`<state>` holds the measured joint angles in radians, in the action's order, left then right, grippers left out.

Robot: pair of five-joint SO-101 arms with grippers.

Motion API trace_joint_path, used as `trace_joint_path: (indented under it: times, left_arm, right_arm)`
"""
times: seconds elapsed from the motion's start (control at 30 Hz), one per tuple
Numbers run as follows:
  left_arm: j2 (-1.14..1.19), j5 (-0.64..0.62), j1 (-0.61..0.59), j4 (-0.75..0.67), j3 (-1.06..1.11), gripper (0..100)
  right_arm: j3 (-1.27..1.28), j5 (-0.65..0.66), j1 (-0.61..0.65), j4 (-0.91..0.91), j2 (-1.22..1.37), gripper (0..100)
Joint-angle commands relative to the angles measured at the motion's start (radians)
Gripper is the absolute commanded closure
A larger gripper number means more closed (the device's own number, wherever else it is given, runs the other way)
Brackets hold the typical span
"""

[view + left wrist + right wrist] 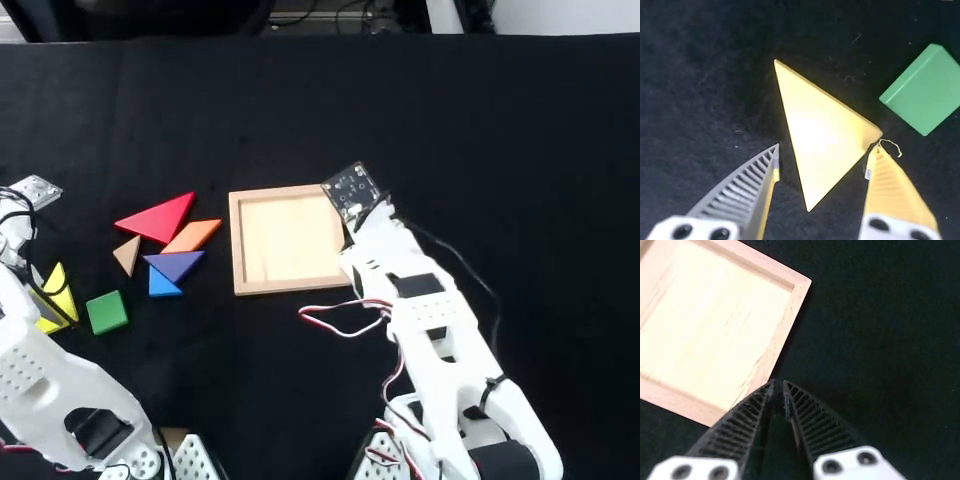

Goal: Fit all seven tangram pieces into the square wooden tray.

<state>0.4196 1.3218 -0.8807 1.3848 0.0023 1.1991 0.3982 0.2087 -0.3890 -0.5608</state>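
Where the black cloth-covered table ends at its far edge, there is a strip of room with dark gear, some cables and a patch of white wall.

The square wooden tray sits near the middle of the cloth with bare wood inside. All seven pieces lie outside it. Seen from above, they are off the side of the tray away from the right arm. The large red triangle and the orange parallelogram are nearest the tray. Past them are the purple triangle, the small blue triangle and the tan wooden triangle. The green square block and the yellow triangle are farthest from the tray.

From above, the left arm's own bulk hides how its tool stands. The left wrist view shows it plainly. The left gripper is spread wide with one finger on each side of the yellow triangle. One fingertip is at a corner of the piece and the other is just clear of its edge.

The right wrist view shows the right gripper with its fingers pressed together and nothing between them. It is poised at the tray's rim close to a corner.
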Motion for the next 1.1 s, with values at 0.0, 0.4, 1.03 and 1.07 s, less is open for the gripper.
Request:
trace_joint_path:
  times: [0.0,0.4,1.03,1.07]
  left_arm:
    - [-0.012,-0.023,0.005,-0.009,-0.016,72]
    - [-0.009,-0.087,0.033,-0.023,0.054,72]
    - [0.109,-0.123,0.096,-0.146,0.114,80]
    - [0.109,-0.129,0.102,-0.144,0.104,84]
  right_arm:
    - [-0.007,0.009,0.014,0.018,0.001,98.7]
    - [-0.007,0.009,0.014,0.018,0.002,98.7]
    - [-0.005,0.009,0.014,0.018,0.002,98.7]
    - [-0.005,0.009,0.014,0.018,0.002,98.7]
